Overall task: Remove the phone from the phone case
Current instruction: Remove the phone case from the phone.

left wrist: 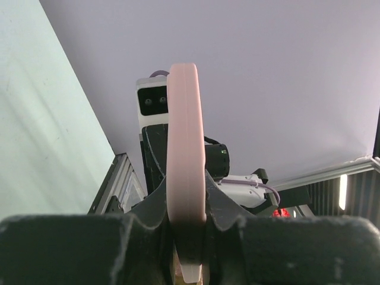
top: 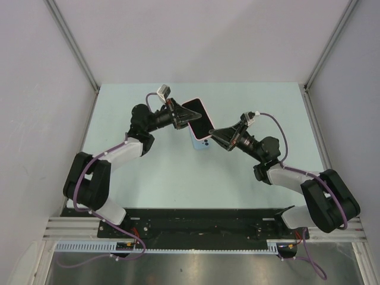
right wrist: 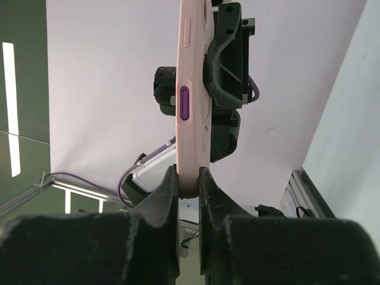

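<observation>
Pale-green table (top: 148,178), white walls. Item: phone (top: 199,120), seemingly still seated in pink case (right wrist: 189,89), held up between both arms. Left gripper (top: 180,116) and right gripper (top: 217,136) each pinch its edges. Step: separation. Next probably requires prying the rim free.

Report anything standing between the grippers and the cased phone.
Nothing visible does. The left gripper and the right gripper are clamped directly on opposite ends of the pink case, with the phone in it, held above the table.
</observation>
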Action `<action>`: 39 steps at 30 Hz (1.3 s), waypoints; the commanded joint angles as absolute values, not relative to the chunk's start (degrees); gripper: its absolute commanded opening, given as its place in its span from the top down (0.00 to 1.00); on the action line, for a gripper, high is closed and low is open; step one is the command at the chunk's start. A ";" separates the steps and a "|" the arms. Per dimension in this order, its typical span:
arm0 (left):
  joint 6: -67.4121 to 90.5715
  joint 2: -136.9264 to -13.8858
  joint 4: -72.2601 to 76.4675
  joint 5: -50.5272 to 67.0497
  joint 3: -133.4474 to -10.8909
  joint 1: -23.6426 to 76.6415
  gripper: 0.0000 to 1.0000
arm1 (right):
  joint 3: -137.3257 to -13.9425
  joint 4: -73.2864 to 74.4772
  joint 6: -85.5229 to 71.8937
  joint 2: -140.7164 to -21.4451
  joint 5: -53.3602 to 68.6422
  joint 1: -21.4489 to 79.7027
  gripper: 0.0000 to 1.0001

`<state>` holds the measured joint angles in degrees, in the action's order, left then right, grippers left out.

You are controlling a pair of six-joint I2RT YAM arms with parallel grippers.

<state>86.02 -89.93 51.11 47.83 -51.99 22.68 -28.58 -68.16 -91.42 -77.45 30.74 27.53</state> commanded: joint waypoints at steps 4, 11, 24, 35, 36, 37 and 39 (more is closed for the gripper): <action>83.32 -83.06 53.35 49.66 -57.13 23.91 1.00 | -31.03 -91.41 -99.23 -78.58 24.61 27.69 0.91; 83.50 -82.44 52.56 48.25 -57.57 23.82 1.00 | -31.20 -91.49 -99.23 -76.91 23.47 26.90 0.81; 83.67 -83.23 52.73 47.55 -58.18 23.82 1.00 | -31.38 -91.49 -98.18 -74.97 21.62 25.40 0.72; 83.94 -84.11 52.12 47.11 -58.80 23.91 1.00 | -31.29 -91.58 -97.12 -74.62 21.44 25.93 0.78; 83.85 -84.11 51.77 47.02 -58.89 23.82 1.00 | -31.38 -91.58 -96.95 -74.71 21.71 26.01 0.72; 83.85 -84.11 51.51 46.85 -58.97 23.82 1.00 | -31.38 -91.50 -96.77 -74.62 22.41 26.19 0.65; 83.85 -83.94 51.07 46.23 -58.97 23.82 1.00 | -31.38 -91.49 -96.07 -74.44 23.11 26.37 0.46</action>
<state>83.99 -86.46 48.29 46.92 -55.72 23.66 -29.32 -74.48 -97.25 -76.23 22.83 25.82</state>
